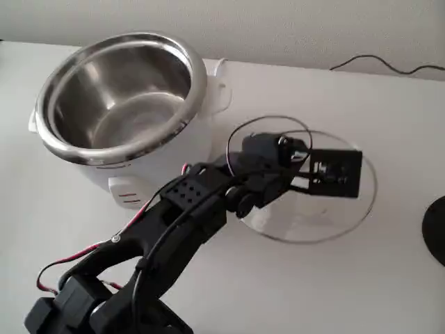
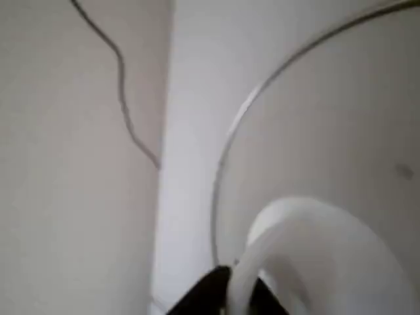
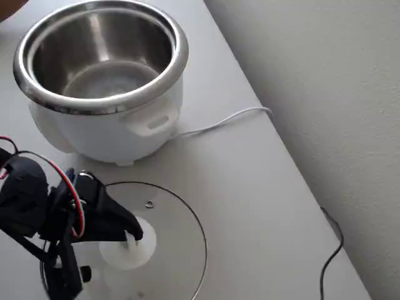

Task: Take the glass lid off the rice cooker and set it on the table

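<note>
The glass lid is just above the table, hand seemingly gripping its knob.

A: What have you got besides the main stuff?
B: You've got a thin black cable along the back, by the textured off-white wall. It's in the wrist view and overhead too.
A: Anything else you see?
B: A white cord overhead, curving out toward the wall. And you have a dark round thing cut off at the fixed view's right edge, can't tell what.
</note>
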`<action>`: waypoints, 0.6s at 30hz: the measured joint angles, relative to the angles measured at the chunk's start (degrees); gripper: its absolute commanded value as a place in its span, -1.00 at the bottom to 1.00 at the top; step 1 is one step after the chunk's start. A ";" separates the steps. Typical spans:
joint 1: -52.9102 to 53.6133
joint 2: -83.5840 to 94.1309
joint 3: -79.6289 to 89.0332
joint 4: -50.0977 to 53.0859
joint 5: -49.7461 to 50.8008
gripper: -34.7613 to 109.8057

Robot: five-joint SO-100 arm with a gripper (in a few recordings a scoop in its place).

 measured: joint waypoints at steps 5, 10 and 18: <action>-0.62 -0.09 5.19 -3.08 0.35 -0.51; -0.97 -0.09 5.62 -3.87 0.35 -0.46; -1.41 -1.85 5.71 -3.87 0.88 -0.32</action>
